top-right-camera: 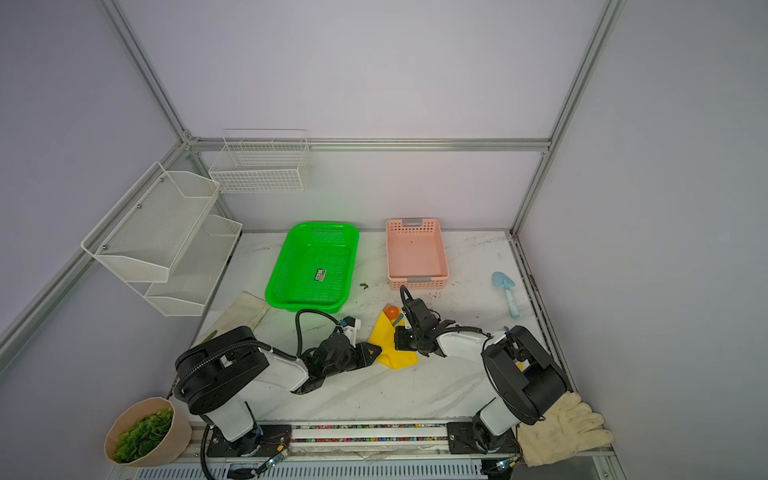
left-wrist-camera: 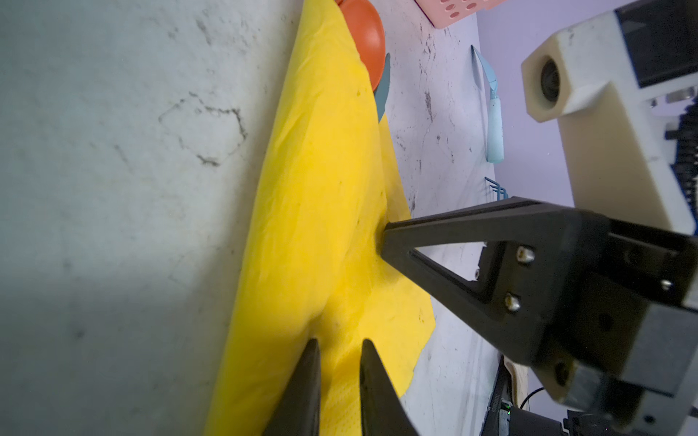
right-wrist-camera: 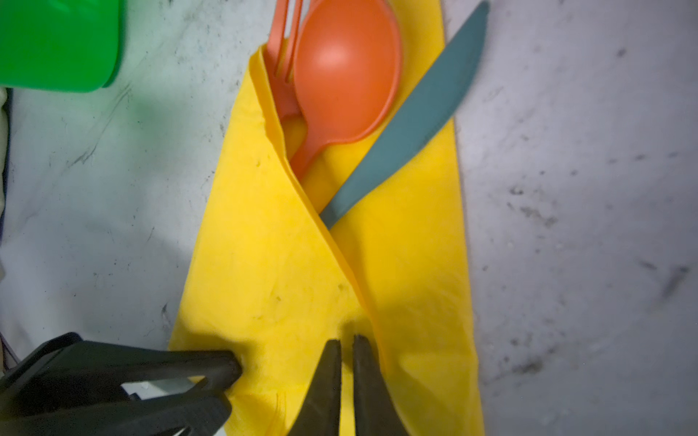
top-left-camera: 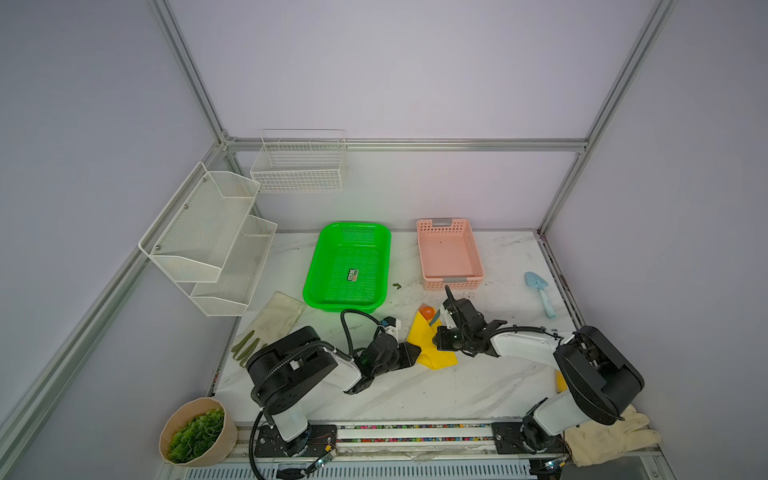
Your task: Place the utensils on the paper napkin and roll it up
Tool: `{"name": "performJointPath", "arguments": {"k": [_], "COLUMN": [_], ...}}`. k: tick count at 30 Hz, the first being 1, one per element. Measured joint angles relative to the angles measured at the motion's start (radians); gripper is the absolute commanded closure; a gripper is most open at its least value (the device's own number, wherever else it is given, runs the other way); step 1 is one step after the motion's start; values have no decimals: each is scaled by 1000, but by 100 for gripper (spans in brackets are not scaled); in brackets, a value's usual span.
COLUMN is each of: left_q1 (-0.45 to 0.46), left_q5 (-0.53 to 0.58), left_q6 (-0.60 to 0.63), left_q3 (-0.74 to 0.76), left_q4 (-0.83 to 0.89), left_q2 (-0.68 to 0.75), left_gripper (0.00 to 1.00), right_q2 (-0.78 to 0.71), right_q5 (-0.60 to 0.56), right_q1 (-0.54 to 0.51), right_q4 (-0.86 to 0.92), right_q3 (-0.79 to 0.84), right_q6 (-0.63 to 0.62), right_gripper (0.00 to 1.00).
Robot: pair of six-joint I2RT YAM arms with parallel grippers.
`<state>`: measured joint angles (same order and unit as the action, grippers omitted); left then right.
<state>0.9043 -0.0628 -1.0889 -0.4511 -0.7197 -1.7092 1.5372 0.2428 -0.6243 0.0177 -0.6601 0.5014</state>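
- The left gripper (left-wrist-camera: 336, 345) sits at the near left corner of the bright yellow paper napkin (right-wrist-camera: 272, 264), jaws drawn close and pinching a raised pleat of the sheet.
- The napkin lies mid-table on the white marble-look tabletop (top-left-camera: 415, 395). Its left side is folded over in one diagonal flap, not yet a roll.
- Placement looks done: the orange plastic fork (right-wrist-camera: 281, 56), orange plastic spoon (right-wrist-camera: 347, 71) and dull teal plastic knife (right-wrist-camera: 415, 113) lie on it, handles under the flap and heads poking out the far end.
- The right gripper (right-wrist-camera: 347, 339), jaws nearly pressed together, nips the flap's edge.
- Left to do, I judge: rolling the bundle over the uncovered right strip.
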Motion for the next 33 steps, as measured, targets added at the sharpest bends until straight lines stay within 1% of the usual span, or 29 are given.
{"name": "performJointPath", "arguments": {"k": [3, 5, 7, 11, 15, 21, 25, 27, 30, 33], "left_q1": [0, 0, 2, 2, 6, 6, 6, 6, 6, 6], "left_q5": [0, -3, -8, -13, 1, 40, 109, 152, 217, 270], "left_q6": [1, 6, 9, 33, 84, 193, 273, 317, 377, 433], "left_q3": [0, -1, -5, -10, -60, -230, -358, -430, -551, -619], "left_q4": [21, 26, 29, 69, 235, 468, 623, 706, 829, 912], "left_q2": [13, 18, 24, 54, 125, 178, 171, 140, 58, -12], "left_gripper": [76, 65, 60, 55, 53, 52, 55, 54, 49, 46], "right_q2": [0, 0, 2, 11, 14, 22, 22, 22, 22, 22], "right_q5": [4, 7, 9, 12, 13, 20, 25, 27, 31, 35], "right_q1": [6, 10, 12, 14, 15, 19, 19, 19, 19, 20], "right_q4": [-6, -7, -8, -27, -39, -61, -66, -68, -71, -73], "right_q3": [4, 4, 4, 4, 6, 8, 11, 12, 13, 14], "right_q6": [-1, -2, -2, -2, -2, -2, -2, -2, -2, -2], "right_gripper": [87, 87, 87, 87, 87, 88, 88, 88, 88, 88]}}
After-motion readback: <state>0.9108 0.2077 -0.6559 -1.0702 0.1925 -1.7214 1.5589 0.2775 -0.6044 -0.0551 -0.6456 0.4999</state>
